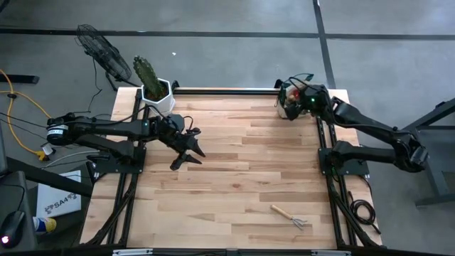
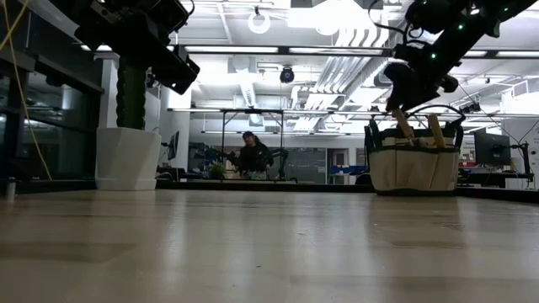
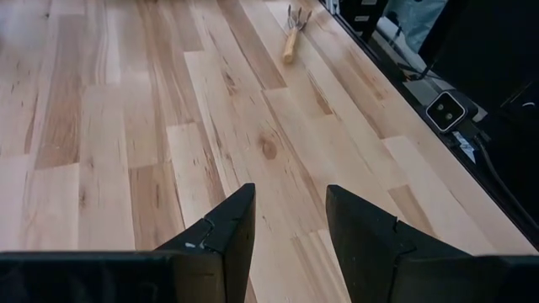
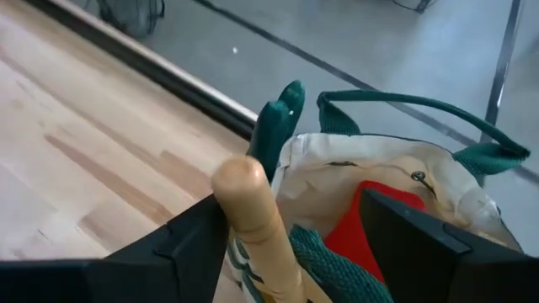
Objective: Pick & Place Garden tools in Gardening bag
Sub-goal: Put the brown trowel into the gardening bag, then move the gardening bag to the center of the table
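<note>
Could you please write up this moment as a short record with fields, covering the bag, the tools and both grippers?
bag: gardening bag stands at the table's far right corner
in bag: wooden handles stick up; a red piece lies inside
left on table: rake, near the front right edge
right gripper: open above the bag, a wooden handle between its fingers
left gripper: open, empty, above the bare boards left of centre
other: potted cactus at the far left corner

Blk jointed arms, green LED on right claw point(image 1: 290, 101).
</note>
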`<state>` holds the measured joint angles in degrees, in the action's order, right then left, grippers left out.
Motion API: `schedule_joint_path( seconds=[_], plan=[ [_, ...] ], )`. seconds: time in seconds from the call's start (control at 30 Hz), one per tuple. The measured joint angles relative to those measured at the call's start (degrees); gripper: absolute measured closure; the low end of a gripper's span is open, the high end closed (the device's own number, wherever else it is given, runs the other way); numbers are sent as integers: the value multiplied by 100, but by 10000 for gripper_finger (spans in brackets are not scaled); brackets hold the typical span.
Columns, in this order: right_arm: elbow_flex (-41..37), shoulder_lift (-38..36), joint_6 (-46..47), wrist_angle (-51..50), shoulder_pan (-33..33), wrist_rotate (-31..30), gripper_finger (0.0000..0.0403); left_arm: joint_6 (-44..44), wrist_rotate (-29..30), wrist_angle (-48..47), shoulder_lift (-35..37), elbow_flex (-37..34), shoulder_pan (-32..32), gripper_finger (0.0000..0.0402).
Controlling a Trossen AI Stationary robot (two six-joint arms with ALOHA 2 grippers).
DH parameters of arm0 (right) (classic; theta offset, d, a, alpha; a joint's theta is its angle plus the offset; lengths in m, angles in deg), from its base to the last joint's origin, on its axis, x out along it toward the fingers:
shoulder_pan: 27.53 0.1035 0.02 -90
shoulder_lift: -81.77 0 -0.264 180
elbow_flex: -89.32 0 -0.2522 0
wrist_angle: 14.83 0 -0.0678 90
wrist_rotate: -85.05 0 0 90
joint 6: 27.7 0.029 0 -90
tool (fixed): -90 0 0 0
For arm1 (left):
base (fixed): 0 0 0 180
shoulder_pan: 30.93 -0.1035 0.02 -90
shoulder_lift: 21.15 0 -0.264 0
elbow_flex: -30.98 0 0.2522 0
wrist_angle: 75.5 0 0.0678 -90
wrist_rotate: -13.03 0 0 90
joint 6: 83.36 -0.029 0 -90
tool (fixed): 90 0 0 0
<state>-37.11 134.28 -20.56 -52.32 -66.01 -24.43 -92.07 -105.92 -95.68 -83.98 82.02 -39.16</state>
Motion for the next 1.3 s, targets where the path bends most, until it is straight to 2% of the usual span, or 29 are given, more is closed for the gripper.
schedule_joint_path(
  seconds=[0.47,0.77,1.0,1.3],
  plan=[
    [0,-950,680,2,10,69,148,24,13,-15,0,0,-1,258],
    [0,-1059,1333,304,269,1558,148,24,119,24,0,0,0,258],
    [0,-1074,1504,295,533,1270,151,17,707,86,0,0,-1,258],
    [0,-1250,1873,-51,564,416,156,20,673,51,0,0,-2,258]
  ],
)
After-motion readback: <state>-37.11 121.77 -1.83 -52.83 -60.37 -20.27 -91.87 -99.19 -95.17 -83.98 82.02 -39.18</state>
